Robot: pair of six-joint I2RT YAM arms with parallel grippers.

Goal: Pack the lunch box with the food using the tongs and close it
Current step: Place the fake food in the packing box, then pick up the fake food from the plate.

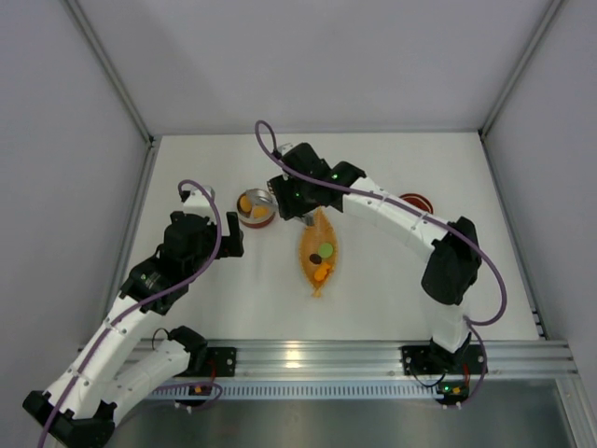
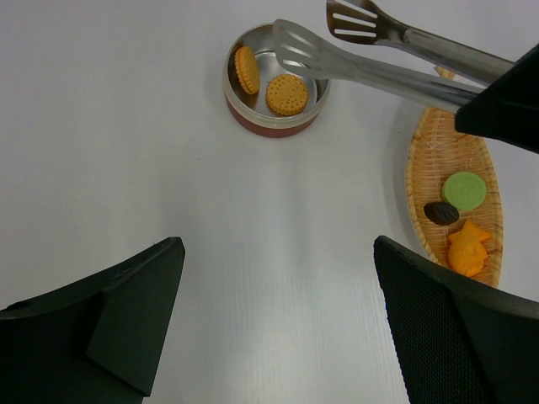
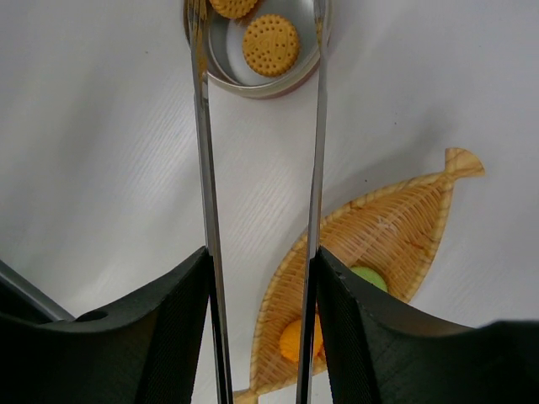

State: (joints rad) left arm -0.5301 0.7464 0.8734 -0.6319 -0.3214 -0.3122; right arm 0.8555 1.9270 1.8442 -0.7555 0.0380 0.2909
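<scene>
2 biscuits lie in the open tin. Right gripper grasps the tongs, their spread tips over the tin. Left gripper is released and empty, near the tin. 3 pieces lie on the tray.

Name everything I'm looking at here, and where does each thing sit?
Table: one, white, under everything.
Lunch box: one, silver inside with a red wall, open, left of the tray.
Biscuits: two, yellow-orange, in the lunch box.
Lid: one, red, far right on the table.
Tray: one, orange, woven, mid-table.
Food in the tray: three; green piece, brown piece, orange piece.
Tongs: one, silver, tips over the lunch box.
Left gripper: one, black, open, empty.
Right gripper: one, black, holding the tongs.
</scene>
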